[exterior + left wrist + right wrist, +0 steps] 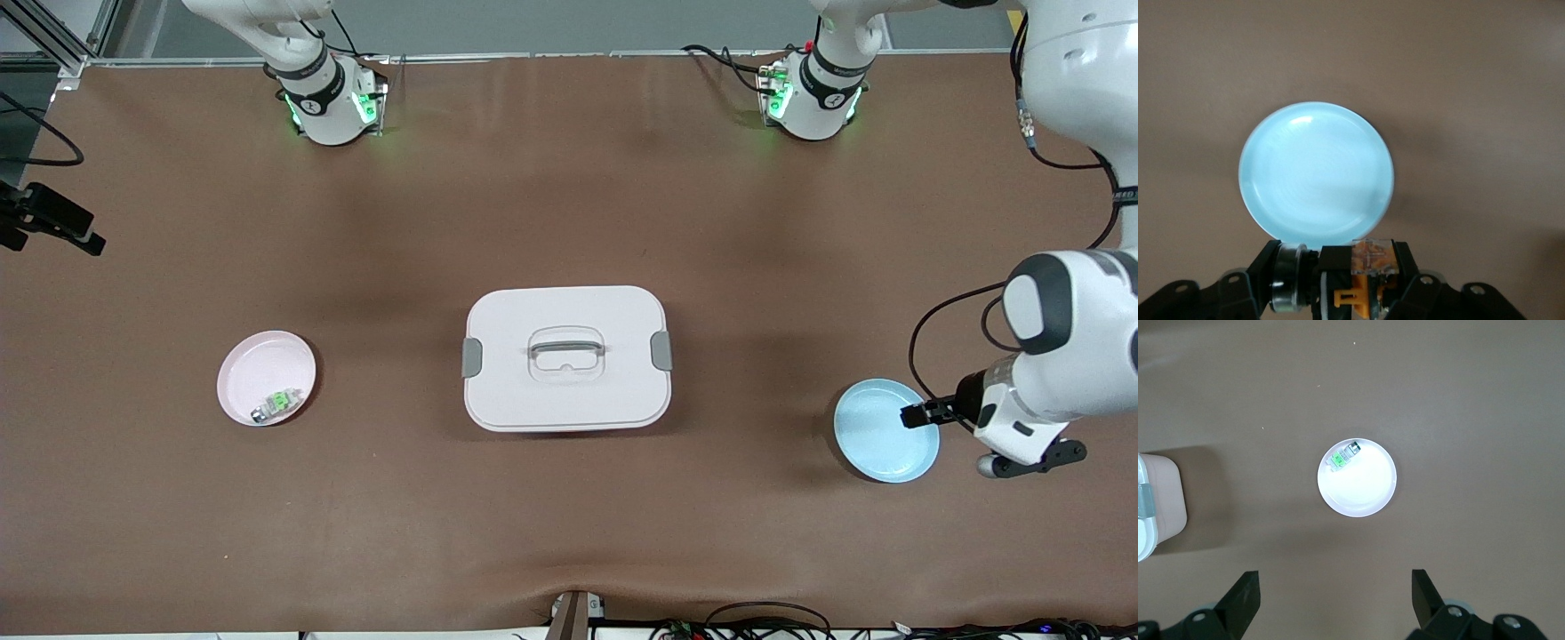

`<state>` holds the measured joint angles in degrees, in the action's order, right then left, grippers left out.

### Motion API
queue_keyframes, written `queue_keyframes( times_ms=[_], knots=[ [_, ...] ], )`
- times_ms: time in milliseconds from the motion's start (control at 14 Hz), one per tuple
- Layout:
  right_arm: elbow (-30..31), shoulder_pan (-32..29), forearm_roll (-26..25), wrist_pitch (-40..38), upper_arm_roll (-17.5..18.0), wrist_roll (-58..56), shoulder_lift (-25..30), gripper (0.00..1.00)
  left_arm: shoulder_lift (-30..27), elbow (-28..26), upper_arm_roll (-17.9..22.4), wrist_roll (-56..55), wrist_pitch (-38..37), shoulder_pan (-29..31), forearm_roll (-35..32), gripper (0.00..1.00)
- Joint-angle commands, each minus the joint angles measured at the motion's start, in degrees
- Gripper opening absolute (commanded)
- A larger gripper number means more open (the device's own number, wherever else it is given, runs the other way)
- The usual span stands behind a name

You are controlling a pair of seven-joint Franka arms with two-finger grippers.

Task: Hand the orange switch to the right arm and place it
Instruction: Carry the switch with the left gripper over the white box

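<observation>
We see the left hand gripping the orange switch above the blue plate's 3 o'clock rim; the right hand waits open over the pink plate.

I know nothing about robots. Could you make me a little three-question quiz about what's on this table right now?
1. True or false: the left gripper is shut on the orange switch.
2. The green switch lies in which plate? A blue plate B pink plate C neither
3. Fill in: the right gripper is ____ above the pink plate.

Key: 1 true; 2 B; 3 open. The lidded white box sits between the plates.
</observation>
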<state>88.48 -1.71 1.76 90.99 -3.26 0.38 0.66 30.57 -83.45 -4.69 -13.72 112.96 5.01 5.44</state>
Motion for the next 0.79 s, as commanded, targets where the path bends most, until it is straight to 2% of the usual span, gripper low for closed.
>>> queue_keyframes(
  times_ms=[0, 143, 287, 716],
  knots=[
    [0.03, -0.66, -0.53, -0.29, 0.8, -0.47, 0.4, 1.0, -4.98, -1.1, 0.12, -4.9, -5.19, 0.52, 8.94, 0.43],
    [-0.06, -0.66, -0.53, -0.29, 0.8, -0.47, 0.4, 1.0, -7.44, -1.19, 0.12, -9.37, -6.86, 0.35, 14.23, 0.43],
    [-0.06, -0.84, -0.44, -0.2, 0.8, -0.56, 0.4, 1.0, -9.29, -1.19, -0.41, -19.98, -9.06, -0.26, 16.36, 0.44],
    [0.03, -1.01, -0.44, -0.29, 0.71, -0.47, 0.22, 1.0, -13.86, -1.19, -8.4, -43.64, -9.25, -0.18, 17.58, 0.44]
  ],
)
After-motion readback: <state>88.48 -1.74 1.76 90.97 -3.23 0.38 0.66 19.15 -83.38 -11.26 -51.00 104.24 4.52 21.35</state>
